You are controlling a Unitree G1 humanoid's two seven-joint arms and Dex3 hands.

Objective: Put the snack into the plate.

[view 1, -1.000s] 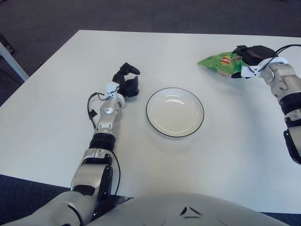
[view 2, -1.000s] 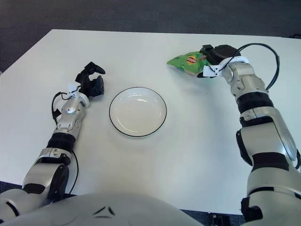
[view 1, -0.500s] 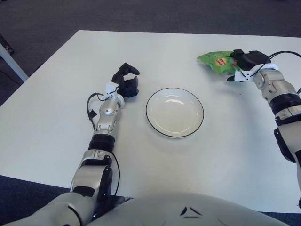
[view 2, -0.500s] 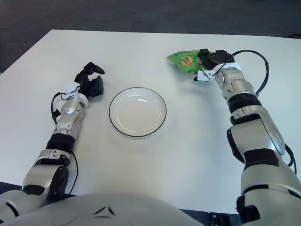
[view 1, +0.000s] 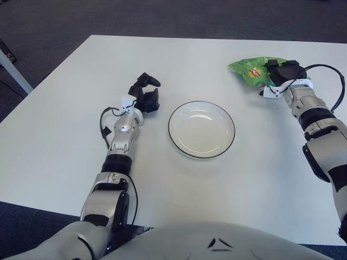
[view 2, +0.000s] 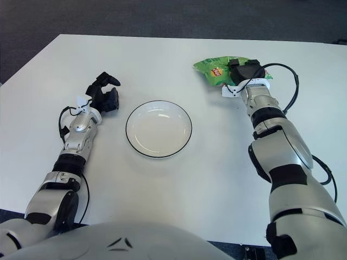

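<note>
While the left robot hand [view 1: 145, 93] idles curled, the right robot hand [view 2: 245, 71] has slid inward atop the snack [view 2: 216, 70], grip unclear.

1. The right hand [view 2: 242, 71] sits on the green snack bag [view 2: 217, 69] at the table's [view 2: 217, 162] far right.
2. The white plate [view 2: 159, 129] lies mid-table, well apart from the bag.
3. The left hand [view 2: 105, 93], fingers curled and holding nothing, shows just left of the plate.
</note>
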